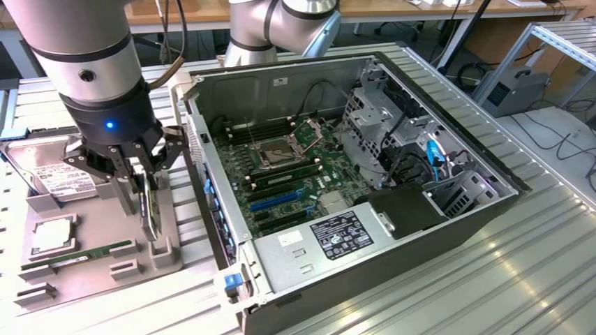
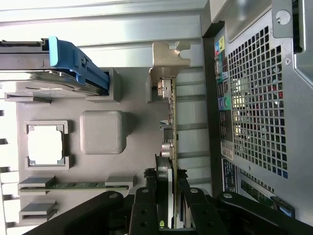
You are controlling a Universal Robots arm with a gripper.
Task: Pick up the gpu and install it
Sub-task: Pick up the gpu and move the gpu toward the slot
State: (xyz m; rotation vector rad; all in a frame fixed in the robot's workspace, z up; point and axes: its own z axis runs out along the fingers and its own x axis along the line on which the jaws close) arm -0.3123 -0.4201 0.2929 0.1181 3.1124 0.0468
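The gpu is a thin dark card standing on edge in the grey fixture tray, just outside the open computer case on the exterior view's left. My gripper reaches down over it, one finger on each face, shut on the card. In the wrist view the gpu runs edge-on away from my gripper, with its silver bracket at the far end. Both fingertips press against the board. Blue expansion slots lie on the motherboard inside the case.
The tray also holds a hard drive, a processor and a green RAM stick. The case's perforated rear panel stands close beside the card. A drive cage and cables fill the case's far side.
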